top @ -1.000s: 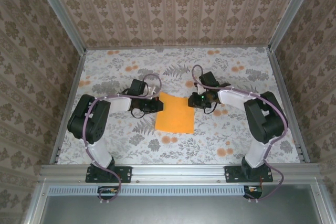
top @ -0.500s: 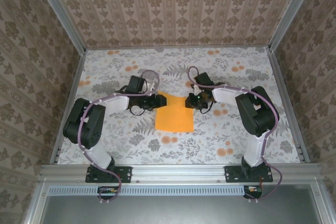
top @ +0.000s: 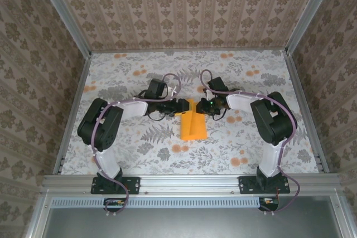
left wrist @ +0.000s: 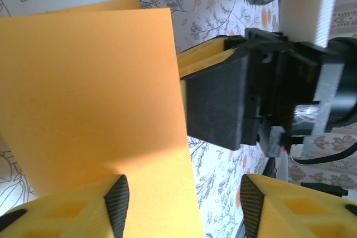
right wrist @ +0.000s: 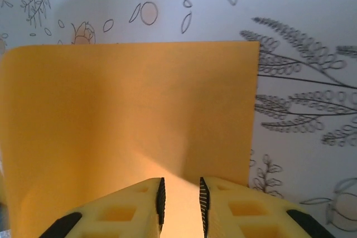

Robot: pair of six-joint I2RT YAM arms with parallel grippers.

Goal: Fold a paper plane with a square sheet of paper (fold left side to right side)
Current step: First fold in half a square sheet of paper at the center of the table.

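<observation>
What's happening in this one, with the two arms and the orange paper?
Both arms are working the far edge of the square sheet of paper on the patterned table. The left gripper is open, with the sheet's raised left part standing between its fingers. The right gripper sits at the sheet's far right edge, fingers nearly together over the paper; whether it pinches is unclear. The fold is not yet flat.

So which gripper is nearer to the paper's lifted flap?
Left. The left gripper has the paper flap between its open fingers; the right gripper is at the far right corner.
</observation>
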